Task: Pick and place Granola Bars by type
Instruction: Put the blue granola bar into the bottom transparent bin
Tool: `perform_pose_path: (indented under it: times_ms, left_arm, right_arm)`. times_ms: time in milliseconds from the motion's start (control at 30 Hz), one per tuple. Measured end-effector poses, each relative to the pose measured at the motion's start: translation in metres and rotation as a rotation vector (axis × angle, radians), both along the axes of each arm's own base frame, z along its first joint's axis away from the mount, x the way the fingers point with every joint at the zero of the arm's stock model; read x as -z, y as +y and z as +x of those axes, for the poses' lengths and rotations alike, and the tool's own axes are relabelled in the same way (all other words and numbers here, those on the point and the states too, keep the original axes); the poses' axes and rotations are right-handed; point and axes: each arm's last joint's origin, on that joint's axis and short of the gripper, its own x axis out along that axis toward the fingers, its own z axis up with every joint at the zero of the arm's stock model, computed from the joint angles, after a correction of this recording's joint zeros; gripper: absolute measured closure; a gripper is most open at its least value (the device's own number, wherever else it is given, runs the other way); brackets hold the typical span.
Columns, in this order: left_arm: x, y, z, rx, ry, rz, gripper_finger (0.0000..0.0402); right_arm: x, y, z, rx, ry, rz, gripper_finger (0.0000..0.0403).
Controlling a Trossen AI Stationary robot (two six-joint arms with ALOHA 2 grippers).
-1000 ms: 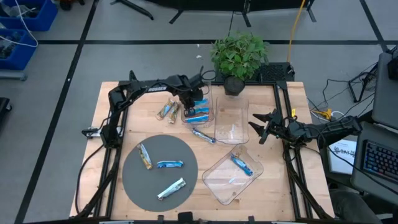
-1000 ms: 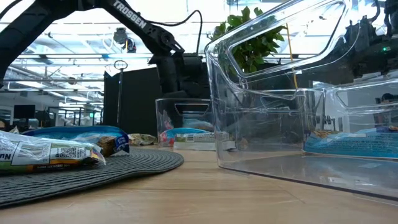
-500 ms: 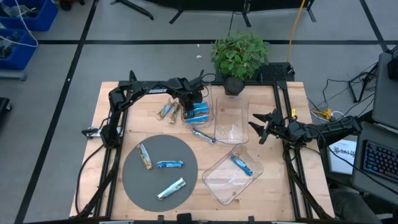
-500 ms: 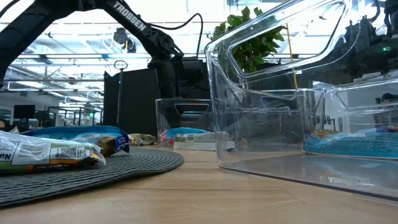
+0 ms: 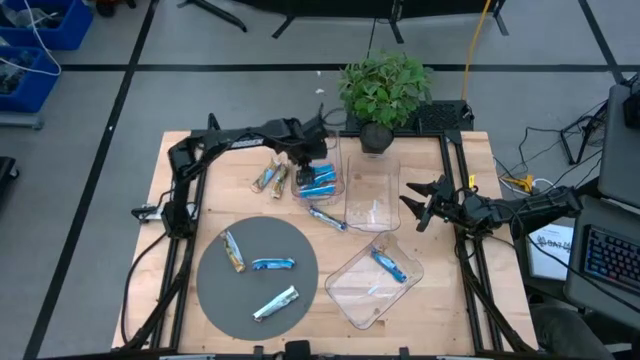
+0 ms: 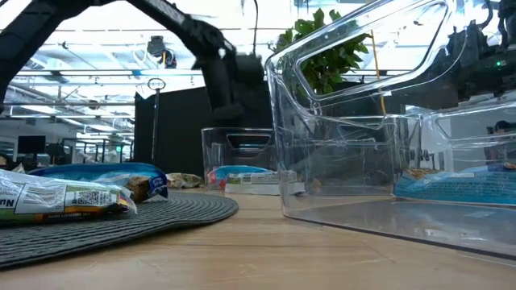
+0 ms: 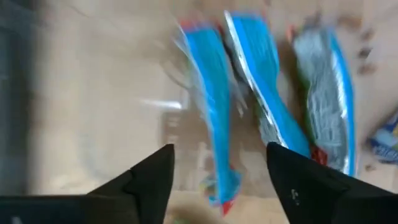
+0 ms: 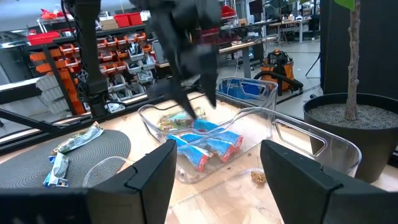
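My left gripper [image 5: 303, 157] hangs open over the far-left clear bin [image 5: 338, 160]; its fingers touch nothing. Blue Granola Bars [image 7: 211, 106] lie side by side on that bin's floor, also seen in the high view as blue bars [image 5: 318, 181]. On the round grey mat [image 5: 210, 290] lie a tan bar [image 5: 233, 252], a blue bar [image 5: 272, 264] and a silvery bar [image 5: 275, 303]. Two tan bars [image 5: 270, 178] rest on the wood left of the bin. My right gripper [image 5: 415, 205] waits open at the table's right.
An empty clear bin [image 5: 372, 200] stands at the middle. A tilted clear bin [image 5: 350, 290] at the near right holds one blue bar [image 5: 388, 264]. Another bar [image 5: 327, 218] lies on the wood between the bins. A potted plant [image 5: 377, 135] stands at the far edge.
My left gripper has risen from the far-left bin and drawn a little toward the table's far edge. The blue bars stay on the bin's floor.
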Motion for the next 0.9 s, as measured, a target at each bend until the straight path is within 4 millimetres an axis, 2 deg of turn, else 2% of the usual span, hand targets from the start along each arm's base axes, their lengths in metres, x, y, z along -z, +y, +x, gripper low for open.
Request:
perform_pose_path:
  times_ms: [233, 467, 633, 900]
  left_arm:
    - [-0.059, -0.005, -0.013, -0.023, -0.119, 0.11, 0.0101]
    - [-0.105, -0.021, -0.042, -0.082, -0.177, 0.097, 0.0098]
    - [-0.134, -0.043, -0.066, -0.076, -0.194, 0.04, 0.0107]
    - [-0.168, -0.092, -0.098, 0.022, -0.201, -0.011, 0.0113]
  right_arm:
    - [0.0, 0.0, 0.0, 0.0, 0.0, 0.0, 0.0179]
    - [0.0, 0.0, 0.0, 0.0, 0.0, 0.0, 0.0179]
    - [0.0, 0.0, 0.0, 0.0, 0.0, 0.0, 0.0179]
    - [0.0, 0.0, 0.0, 0.0, 0.0, 0.0, 0.0179]
